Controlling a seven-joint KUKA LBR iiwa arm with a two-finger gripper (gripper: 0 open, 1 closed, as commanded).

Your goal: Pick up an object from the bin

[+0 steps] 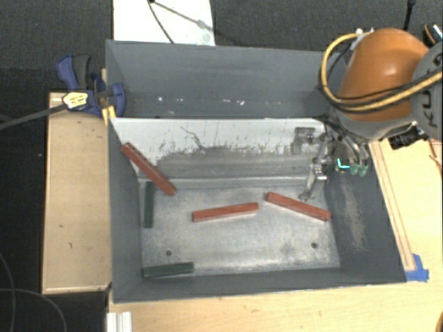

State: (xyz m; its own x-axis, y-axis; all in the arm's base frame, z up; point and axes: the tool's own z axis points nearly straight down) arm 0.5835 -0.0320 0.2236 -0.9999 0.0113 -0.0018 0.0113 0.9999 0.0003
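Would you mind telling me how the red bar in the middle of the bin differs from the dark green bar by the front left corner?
Colour: the red bar is reddish brown; the dark green bar is almost black-green. Length: the red bar looks longer than the dark green bar. Pose: the red bar lies slightly slanted mid-floor; the dark green bar lies along the front wall. Both are slim, straight and lie flat.

I am logging five loose items in the bin [208,81].

Red-brown bars, three: near bar [297,206] lying just beside the pincer [313,184], middle bar [224,213] lying to its left, leaning bar [148,169] well apart, far left.

Dark green bars, two: wall bar [147,205] and corner bar [168,270], both lying far left and below.
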